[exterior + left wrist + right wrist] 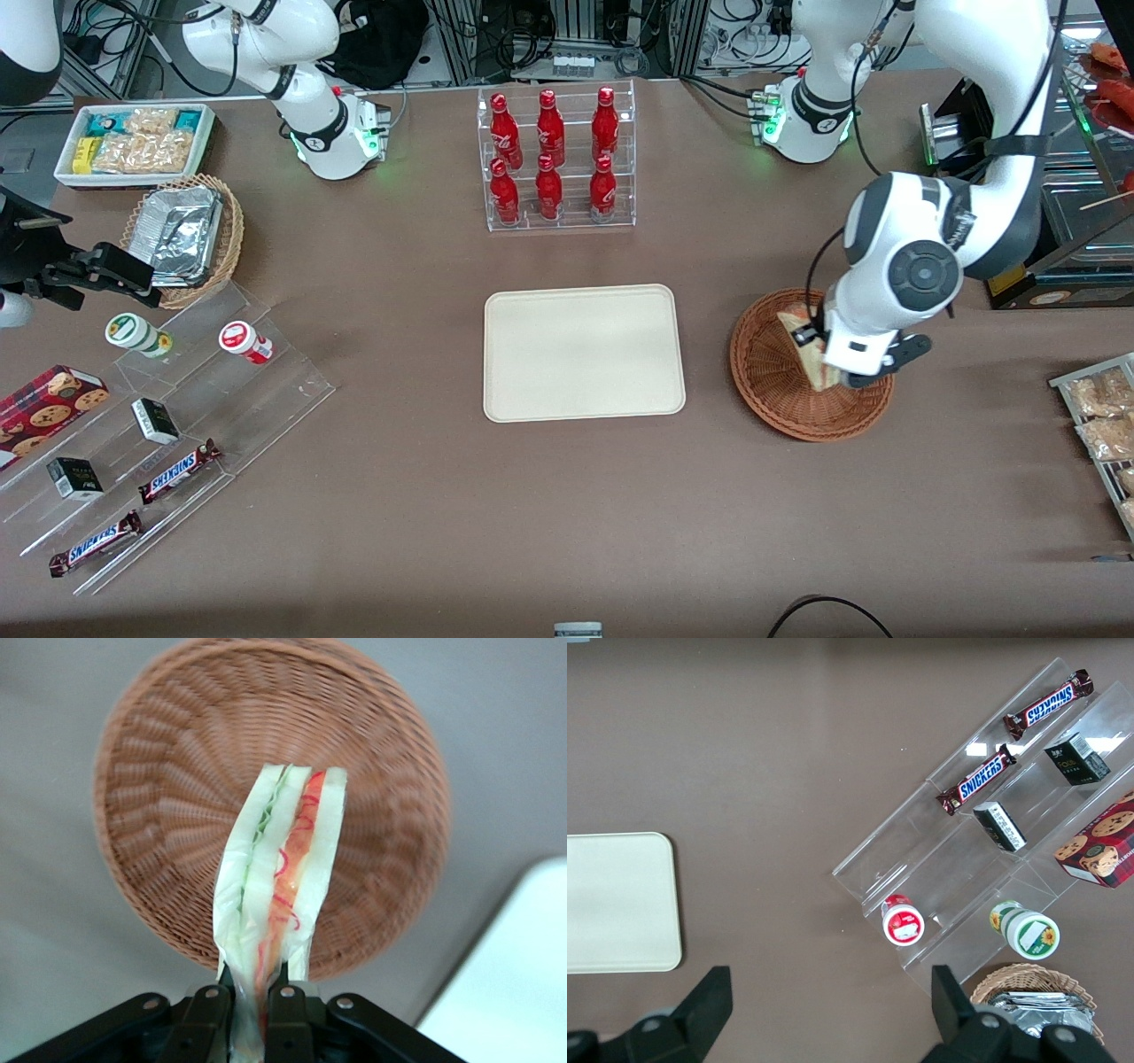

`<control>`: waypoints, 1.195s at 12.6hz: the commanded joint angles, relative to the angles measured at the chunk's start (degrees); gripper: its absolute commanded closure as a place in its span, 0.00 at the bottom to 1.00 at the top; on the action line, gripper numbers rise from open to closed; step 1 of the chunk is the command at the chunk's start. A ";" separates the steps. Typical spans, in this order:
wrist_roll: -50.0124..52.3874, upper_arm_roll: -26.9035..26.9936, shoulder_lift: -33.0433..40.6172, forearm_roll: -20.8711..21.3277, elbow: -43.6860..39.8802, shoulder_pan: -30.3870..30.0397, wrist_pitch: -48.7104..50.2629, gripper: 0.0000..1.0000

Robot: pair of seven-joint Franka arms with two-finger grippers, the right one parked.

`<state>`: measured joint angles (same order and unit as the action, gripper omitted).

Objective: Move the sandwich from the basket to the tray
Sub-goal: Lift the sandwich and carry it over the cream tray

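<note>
The tabletop [549, 496] is big and brown w/ lots of stuff on it. The tray [584, 352] lies flat in the middle, nothing on it, so it looks ready for the food. The basket [780, 390] sits just beside the tray, toward the working arm's end. The gap between them is bare tabletop, so I think the trip across is short and easy.

The claw [849, 372] hangs over the basket. It is pinched shut on the sandwich [282, 870], gripping the thin end. In the wrist view the bread slices hang down from the fingers [285, 1003] w/ the red and green filling edge facing the camera, and the basket bottom shows under it w/ nothing else inside. The sandwich looks lifted off the weave, but I can't be sure it is fully clear. It is soft and bends a bit, so a hard squeeze could squash it, and a fast swing could make it slip.

Other things: a clear rack of red bottles [554, 159] stands farther from the front camera than the tray, not in the path. Clear steps w/ candy bars [179, 471] and small jars lie toward the parked arm's end, well apart. Nothing blocks the way except maybe the basket rim, if the sandwich hangs low.
</note>
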<state>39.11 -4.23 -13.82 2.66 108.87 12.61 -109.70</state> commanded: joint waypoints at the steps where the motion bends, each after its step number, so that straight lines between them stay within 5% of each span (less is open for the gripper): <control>1: -3.95 -0.34 -6.02 0.59 -8.30 4.77 4.13 0.98; 9: -2.30 -2.43 -20.70 -7.75 -22.37 15.41 3.53 1.00; 15: 11.05 -2.27 -28.62 -6.10 -29.92 23.76 -2.89 1.00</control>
<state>46.37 -7.19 -39.20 -4.39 84.49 34.48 -113.36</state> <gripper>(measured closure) 0.859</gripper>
